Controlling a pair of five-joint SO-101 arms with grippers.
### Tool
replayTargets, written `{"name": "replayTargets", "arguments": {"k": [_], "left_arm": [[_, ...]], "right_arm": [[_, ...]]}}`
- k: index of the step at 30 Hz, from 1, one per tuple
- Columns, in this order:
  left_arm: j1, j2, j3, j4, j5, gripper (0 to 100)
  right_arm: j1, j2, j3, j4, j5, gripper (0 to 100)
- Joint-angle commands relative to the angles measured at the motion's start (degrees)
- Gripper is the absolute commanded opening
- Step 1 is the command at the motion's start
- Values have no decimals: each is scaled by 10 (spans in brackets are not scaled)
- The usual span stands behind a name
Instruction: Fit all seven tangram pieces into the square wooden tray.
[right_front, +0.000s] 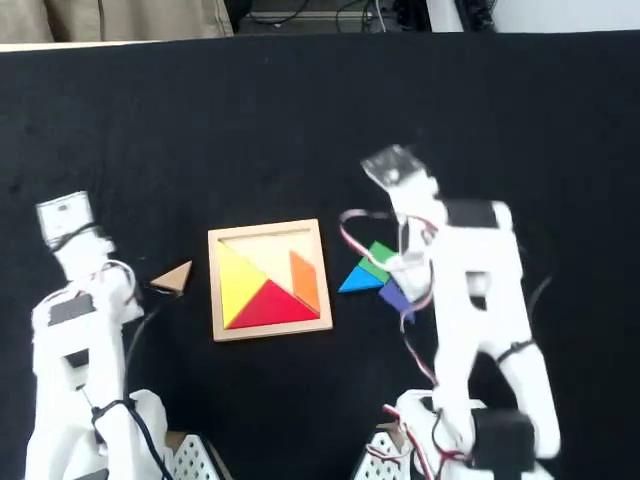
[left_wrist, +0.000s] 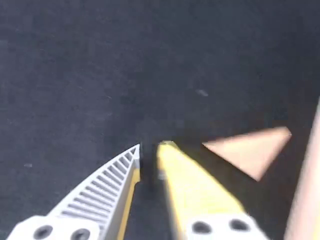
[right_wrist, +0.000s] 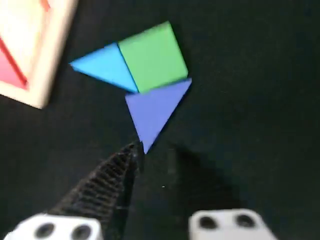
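- plainly, the square wooden tray (right_front: 266, 226) sat at the centre of the high view, already holding a yellow triangle (right_front: 236, 284), a red triangle (right_front: 276, 306) and an orange piece (right_front: 305, 278); the upper part of its floor was bare.
- right of the tray, the blue triangle (right_front: 358, 280), green square (right_front: 378, 258) and purple triangle (right_front: 395, 297) lay touching in a cluster; the tan triangle (right_front: 175, 277) lay alone just left of the tray.
- the right gripper (right_wrist: 155, 150) hung moderately open and empty, its tips just short of the purple triangle's nearest corner.
- the left gripper (left_wrist: 148, 150) looked closed or all but closed, with nothing in it, and the tan triangle sat near it.
- the pieces looked like thin, stiff, light painted wood, probably smooth, so a corner pinch would likely let one pivot or squirt out.
- the purple triangle seemed best taken across its body, with a finger on each of two opposite edges, clear of the green square it touched.
- lying flat on the black cloth (right_front: 480, 110), each piece offered little edge height, so the fingers would need to come down low and square.
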Motion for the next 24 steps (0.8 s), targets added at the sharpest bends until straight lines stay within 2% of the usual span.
{"name": "replayTargets", "arguments": {"k": [1,5,12,19,24], "left_arm": [[52,-12,-15,32,-10,227],[52,-13,-7,30,-60,253],[52,-13,-7,30,-66,253],[52,-12,-7,30,-67,253],[52,-12,-7,30,-67,253]], "right_arm": [[16,-29,55,-66,7,230],[-14,-29,66,-71,-38,224],[-84,-29,81,-88,-119,251],[-76,11,102,-136,-120,249],[-95,71,96,-142,-79,248]]}}
